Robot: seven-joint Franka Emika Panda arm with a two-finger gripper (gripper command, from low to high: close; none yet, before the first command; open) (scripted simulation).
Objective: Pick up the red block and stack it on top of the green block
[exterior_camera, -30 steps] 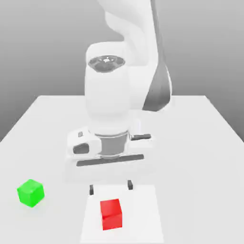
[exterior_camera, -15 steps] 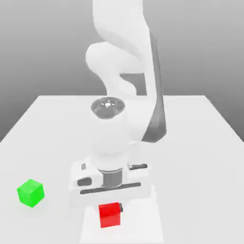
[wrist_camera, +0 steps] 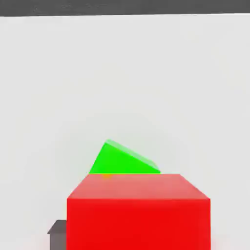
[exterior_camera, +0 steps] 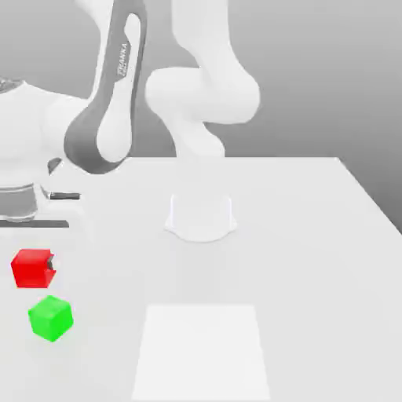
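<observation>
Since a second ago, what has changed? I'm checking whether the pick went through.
The gripper came down on the red block, shut on it, lifted it off the pale square and swung it to the exterior view's left. It now hangs just above the green block, not yet set down. The green block stayed where it was; the table is otherwise unchanged.

White robot arm [exterior_camera: 200, 86], glossy and rounded.
Smooth bulbous white links, a dark grey panel with small white lettering at the frame's upper left, and a round white base on the table.
</observation>
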